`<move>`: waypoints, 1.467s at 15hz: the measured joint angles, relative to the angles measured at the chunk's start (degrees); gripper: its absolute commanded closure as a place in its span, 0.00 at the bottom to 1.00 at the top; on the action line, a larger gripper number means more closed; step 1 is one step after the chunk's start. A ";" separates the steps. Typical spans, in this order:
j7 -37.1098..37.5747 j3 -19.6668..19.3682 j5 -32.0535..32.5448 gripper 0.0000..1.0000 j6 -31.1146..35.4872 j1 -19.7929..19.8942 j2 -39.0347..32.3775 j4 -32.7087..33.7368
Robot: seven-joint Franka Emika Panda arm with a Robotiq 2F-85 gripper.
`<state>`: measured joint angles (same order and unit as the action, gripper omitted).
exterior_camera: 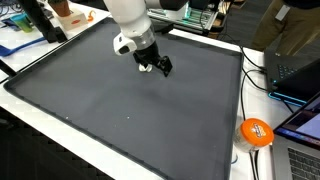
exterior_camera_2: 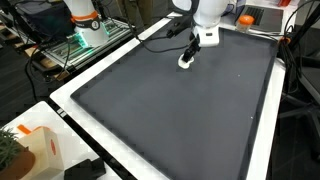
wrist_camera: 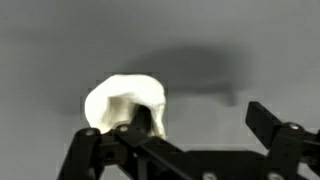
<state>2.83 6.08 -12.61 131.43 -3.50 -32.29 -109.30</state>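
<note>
Tool (exterior_camera: 157, 66) fingers (wrist_camera: 268, 122) are spread wide apart and hold nothing. It hangs low over a dark mat (exterior_camera: 120, 110) that covers most of the table (exterior_camera_2: 265, 135).

Right under the tool sits a small white lump (exterior_camera_2: 186, 62). It rests on the mat, near the far edge in an exterior view. In the wrist view the white lump (wrist_camera: 125, 100) is not in the middle of the gap. It sits off to one side, right in front of one finger, and the other finger is well apart from it.

I think that is the big worry. If the tool goes straight down, one finger may land on top of the lump and squash it, or bump it and make it slide away. If the fingers close from here, one may push the lump across the mat before the other one gets to it. The lump might then tip or roll out of the gap. The mat looks flat and smooth, so nothing would stop it from sliding.

The lump is white and rounded, with a bumpy top. It has a dark hollow on the side facing the tool, a bit like a little cup lying down or a crumpled ball. It looks light and maybe soft, but I cannot tell what it is made of.
</note>
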 measured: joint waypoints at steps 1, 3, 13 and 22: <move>-0.02 -0.01 -0.61 0.00 -0.17 0.50 -0.63 0.40; 1.15 -0.50 -0.64 0.00 -0.22 0.64 -1.65 1.20; 16.45 -7.46 20.14 0.00 1.23 -9.76 4.15 -1.00; 38.59 -12.79 50.79 0.00 -5.16 -19.06 1.71 -2.68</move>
<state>41.43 -6.71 38.18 126.27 -22.56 -30.57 -111.98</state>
